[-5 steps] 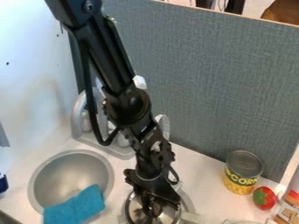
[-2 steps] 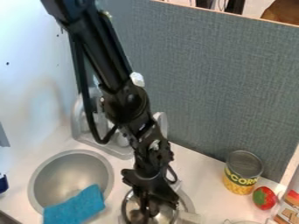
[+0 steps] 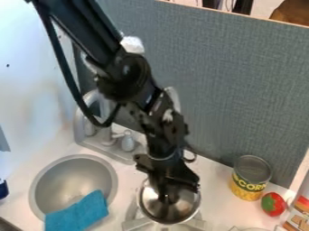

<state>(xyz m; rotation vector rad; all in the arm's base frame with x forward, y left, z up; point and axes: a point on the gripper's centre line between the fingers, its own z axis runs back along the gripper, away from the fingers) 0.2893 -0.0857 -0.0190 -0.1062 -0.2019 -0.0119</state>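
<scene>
The black gripper (image 3: 166, 196) hangs down at the lower middle of the camera view, shut on a shiny metal bowl (image 3: 172, 214). Its far rim is hidden behind the gripper. Below and around the bowl, parts of the silver-grey stove grate (image 3: 137, 223) show. The bowl's inside faces the camera.
Left of the bowl is a round sink basin (image 3: 55, 186) with a blue cloth (image 3: 78, 213) over its edge. A faucet (image 3: 107, 136) stands behind it. At right are a corn can (image 3: 250, 178), a red toy strawberry (image 3: 273, 204) and a box (image 3: 298, 215). A grey panel rises behind.
Gripper and metal bowl have moved together up the view and slightly right, uncovering more of the stove grate. The upper arm has shifted left.
</scene>
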